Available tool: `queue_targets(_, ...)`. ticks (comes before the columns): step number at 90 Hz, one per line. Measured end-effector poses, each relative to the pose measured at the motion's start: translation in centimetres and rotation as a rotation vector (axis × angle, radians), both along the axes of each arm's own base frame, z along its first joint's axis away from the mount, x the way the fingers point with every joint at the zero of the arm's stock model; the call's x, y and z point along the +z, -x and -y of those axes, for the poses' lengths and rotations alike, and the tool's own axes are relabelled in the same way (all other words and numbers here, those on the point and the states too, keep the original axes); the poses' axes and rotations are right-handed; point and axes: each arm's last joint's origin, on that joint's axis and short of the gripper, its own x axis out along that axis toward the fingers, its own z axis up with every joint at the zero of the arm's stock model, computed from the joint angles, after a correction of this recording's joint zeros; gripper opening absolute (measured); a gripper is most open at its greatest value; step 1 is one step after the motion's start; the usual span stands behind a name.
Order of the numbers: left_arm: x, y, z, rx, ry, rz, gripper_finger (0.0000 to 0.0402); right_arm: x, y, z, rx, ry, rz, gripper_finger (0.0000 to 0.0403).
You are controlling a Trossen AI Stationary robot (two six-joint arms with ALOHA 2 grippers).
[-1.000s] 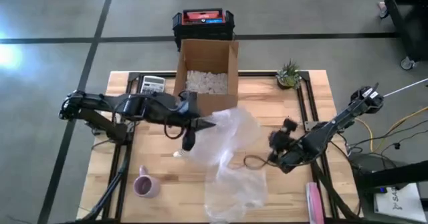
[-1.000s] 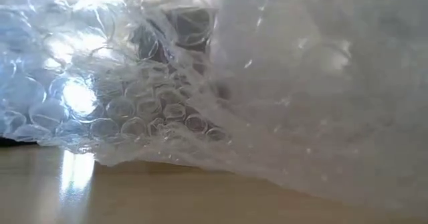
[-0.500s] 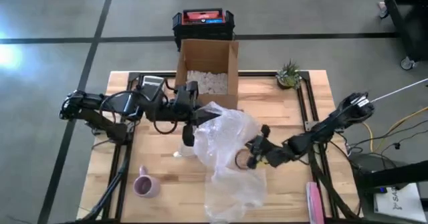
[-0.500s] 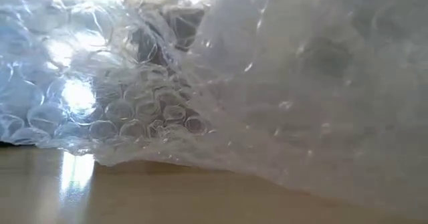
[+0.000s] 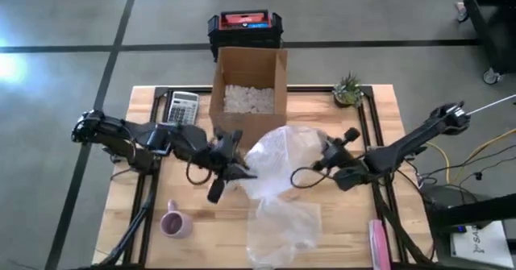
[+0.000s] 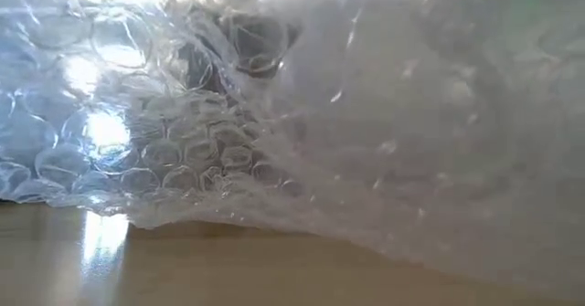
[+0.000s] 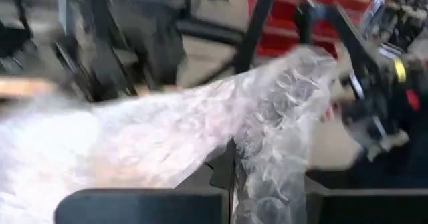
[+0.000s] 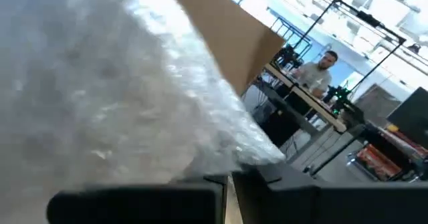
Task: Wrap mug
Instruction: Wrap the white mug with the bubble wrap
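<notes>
Pretty hard to make out much here. Low view totally swamped by bubble wrap, just a strip of wooden table along the bottom edge and a dark blob behind the plastic near top centre, can't say what. Right wrist view mostly wrap too, plus a slab of cardboard box and a person at a desk way off in the upper right of the frame. Left wrist view blurry, with the other arm smeared at the right edge.

Jaws: left gripper in the middle of the high view, clamped onto the left edge of the bubble wrap; wrist view shows wrap pinched right down into the seam between the fingers. Right gripper on the wrap's right side, fingers looking closed up on it in the wrist view, wrap bunched right at the tips.

Mug, pink, standing upright in the lower left of the table, well apart from the wrap and both grippers. Nothing wrapped around it.

Also there: calculator upper left, small plant upper right, box holding white packing peanuts.
</notes>
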Motion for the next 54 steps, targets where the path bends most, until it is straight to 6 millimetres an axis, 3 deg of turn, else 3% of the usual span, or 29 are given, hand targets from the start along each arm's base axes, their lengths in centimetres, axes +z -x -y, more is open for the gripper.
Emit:
queue_targets(21,-4.3,0.0,1.5,-0.02,0.076,-0.109,0.0,3.5,2.7,0.9,0.041,-0.011,0.068,0.0)
queue_targets(44,-9.0,1.1,2.6,-0.015,0.224,-0.313,0.0,4.7,4.5,0.1,0.195,0.004,0.041,0.0)
queue_targets(54,-10.8,1.8,2.9,0.006,0.31,-0.367,0.0,4.6,4.6,-0.4,0.274,-0.073,0.089,0.0)
